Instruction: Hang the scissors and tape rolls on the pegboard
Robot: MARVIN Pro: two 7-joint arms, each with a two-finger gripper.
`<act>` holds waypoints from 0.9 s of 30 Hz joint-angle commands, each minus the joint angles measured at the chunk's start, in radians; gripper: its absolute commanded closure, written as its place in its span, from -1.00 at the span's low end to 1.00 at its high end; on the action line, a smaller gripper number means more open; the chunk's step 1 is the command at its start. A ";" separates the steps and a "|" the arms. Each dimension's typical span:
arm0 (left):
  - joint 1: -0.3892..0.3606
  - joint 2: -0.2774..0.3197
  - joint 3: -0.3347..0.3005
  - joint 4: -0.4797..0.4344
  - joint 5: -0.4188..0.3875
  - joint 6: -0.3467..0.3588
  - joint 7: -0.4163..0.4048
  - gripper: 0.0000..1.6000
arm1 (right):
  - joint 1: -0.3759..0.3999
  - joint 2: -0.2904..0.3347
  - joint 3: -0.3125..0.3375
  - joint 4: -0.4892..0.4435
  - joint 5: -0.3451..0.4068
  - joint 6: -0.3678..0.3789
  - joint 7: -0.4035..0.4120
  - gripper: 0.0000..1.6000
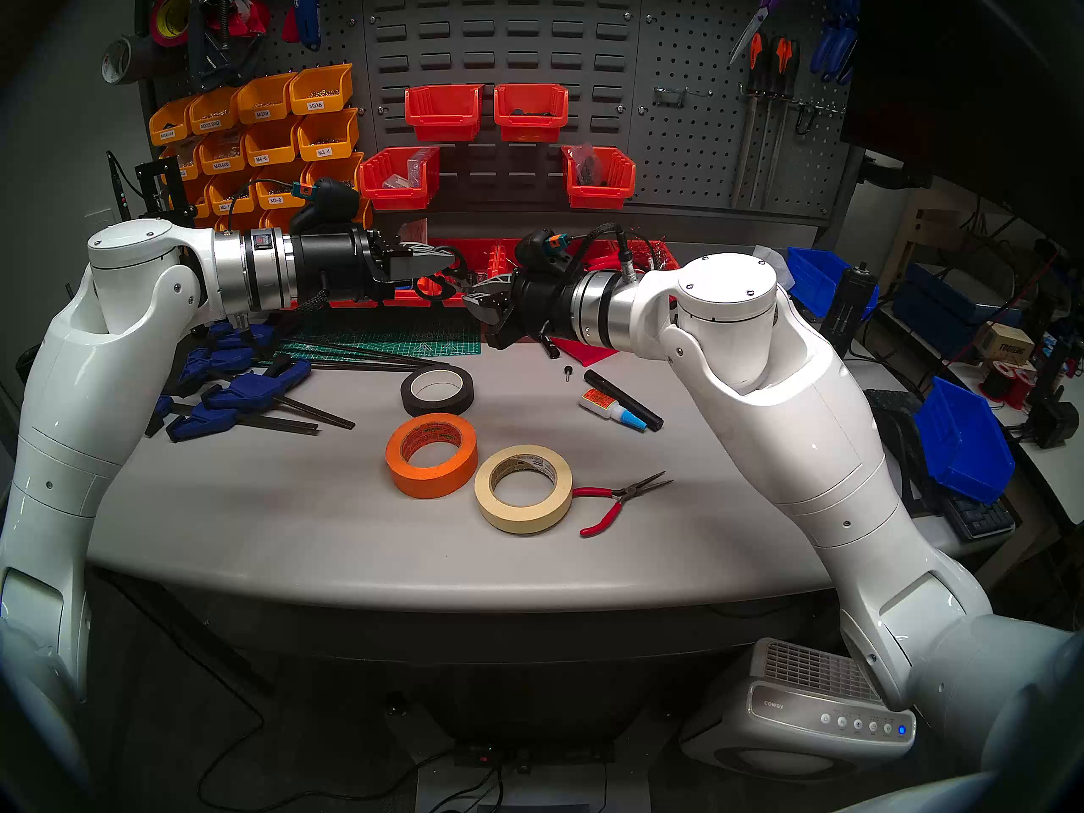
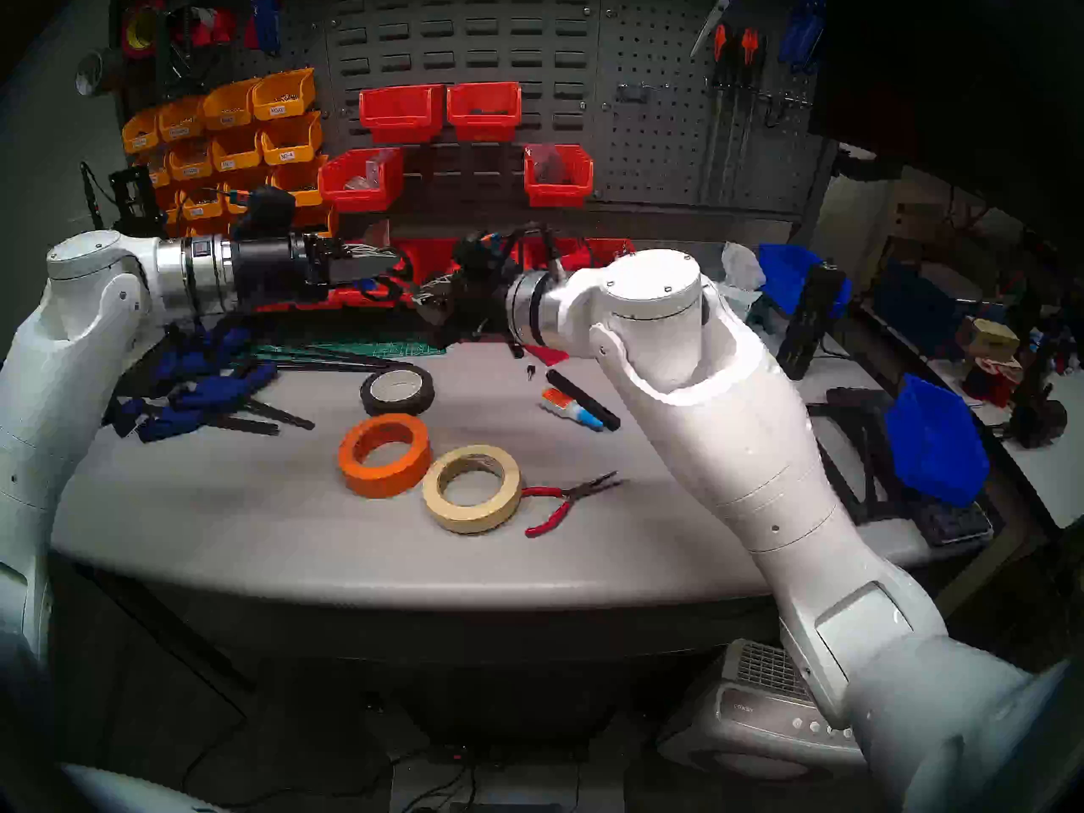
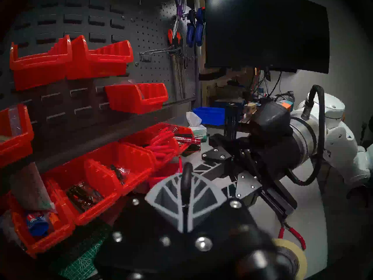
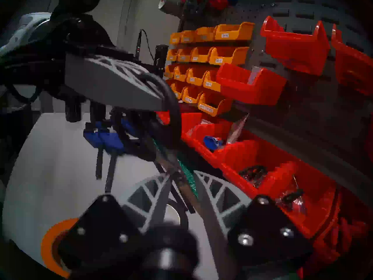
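While scissors (image 1: 450, 273) hang mid-air, red bins (image 1: 399, 176) hold bagged parts.

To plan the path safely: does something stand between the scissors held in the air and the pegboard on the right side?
Yes. The right gripper sits at the tips of the scissors, its wrist on the side toward the pegboard. A red bin also hangs near that line. The left gripper holds the handles.
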 commanded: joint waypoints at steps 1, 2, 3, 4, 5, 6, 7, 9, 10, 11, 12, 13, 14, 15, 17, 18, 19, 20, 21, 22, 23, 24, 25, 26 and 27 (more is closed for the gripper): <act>-0.040 -0.006 -0.023 -0.003 -0.015 -0.018 -0.014 1.00 | 0.032 -0.011 0.015 -0.028 0.007 0.001 0.006 0.27; -0.039 -0.006 -0.023 -0.004 -0.015 -0.017 -0.013 1.00 | 0.031 -0.012 0.016 -0.028 0.006 0.001 0.007 0.40; -0.038 -0.005 -0.024 -0.007 -0.010 -0.019 -0.009 1.00 | 0.031 -0.012 0.017 -0.029 0.006 0.001 0.007 0.50; -0.039 -0.004 -0.022 -0.007 -0.006 -0.026 -0.013 1.00 | 0.030 -0.013 0.017 -0.029 0.005 0.001 0.008 0.69; -0.038 -0.006 -0.023 -0.007 -0.008 -0.022 -0.009 1.00 | 0.029 -0.014 0.018 -0.030 0.005 0.001 0.009 0.88; -0.038 -0.008 -0.022 -0.005 -0.007 -0.023 -0.007 1.00 | 0.029 -0.014 0.018 -0.031 0.006 0.001 0.011 1.00; -0.039 -0.009 -0.021 -0.004 -0.006 -0.024 -0.007 1.00 | 0.028 -0.014 0.019 -0.033 0.006 0.001 0.012 1.00; -0.042 -0.012 -0.018 0.000 -0.003 -0.027 -0.004 1.00 | 0.028 -0.013 0.020 -0.034 0.009 -0.001 0.019 1.00; -0.044 -0.013 -0.016 0.003 -0.002 -0.029 -0.004 1.00 | 0.027 -0.014 0.020 -0.035 0.010 -0.004 0.021 1.00; -0.044 -0.015 -0.015 0.004 -0.001 -0.029 -0.002 1.00 | 0.027 -0.013 0.020 -0.035 0.012 -0.006 0.025 1.00; -0.046 -0.017 -0.013 0.007 0.000 -0.032 -0.004 1.00 | 0.025 -0.015 0.022 -0.036 0.016 -0.007 0.026 1.00; -0.047 -0.018 -0.012 0.008 0.001 -0.032 -0.004 1.00 | 0.025 -0.015 0.022 -0.037 0.016 -0.007 0.027 1.00; -0.049 -0.021 -0.011 0.009 0.000 -0.031 -0.003 1.00 | 0.024 -0.016 0.024 -0.037 0.021 -0.011 0.032 1.00; -0.052 -0.023 -0.008 0.012 -0.001 -0.032 -0.008 1.00 | 0.022 -0.018 0.026 -0.038 0.023 -0.012 0.030 1.00; -0.056 -0.025 -0.003 0.014 0.000 -0.031 -0.010 1.00 | 0.019 -0.021 0.032 -0.038 0.034 -0.018 0.038 1.00; -0.057 -0.025 0.000 0.015 0.001 -0.031 -0.011 1.00 | 0.019 -0.021 0.034 -0.038 0.038 -0.018 0.042 1.00; -0.059 -0.026 0.002 0.018 -0.001 -0.028 -0.013 1.00 | 0.018 -0.021 0.036 -0.041 0.040 -0.016 0.043 1.00; -0.061 -0.027 0.004 0.020 -0.002 -0.026 -0.015 1.00 | 0.017 -0.022 0.039 -0.042 0.042 -0.016 0.044 1.00; -0.066 -0.027 0.010 0.028 -0.006 -0.022 -0.026 1.00 | 0.015 -0.022 0.043 -0.042 0.047 -0.018 0.047 1.00; -0.066 -0.028 0.011 0.030 -0.005 -0.024 -0.027 1.00 | 0.013 -0.023 0.046 -0.043 0.050 -0.017 0.048 1.00; -0.066 -0.030 0.011 0.032 -0.004 -0.024 -0.024 1.00 | 0.013 -0.022 0.048 -0.044 0.051 -0.016 0.051 1.00; -0.069 -0.032 0.014 0.038 -0.007 -0.021 -0.028 1.00 | 0.013 -0.021 0.050 -0.044 0.052 -0.016 0.053 1.00; -0.081 -0.031 0.023 0.049 -0.015 -0.008 -0.047 1.00 | 0.011 -0.023 0.054 -0.043 0.057 -0.016 0.056 1.00; -0.087 -0.030 0.027 0.054 -0.016 -0.007 -0.055 0.99 | 0.011 -0.022 0.055 -0.043 0.057 -0.016 0.057 1.00; -0.092 -0.024 0.034 0.058 -0.011 -0.011 -0.068 0.87 | 0.011 -0.021 0.056 -0.044 0.057 -0.016 0.059 1.00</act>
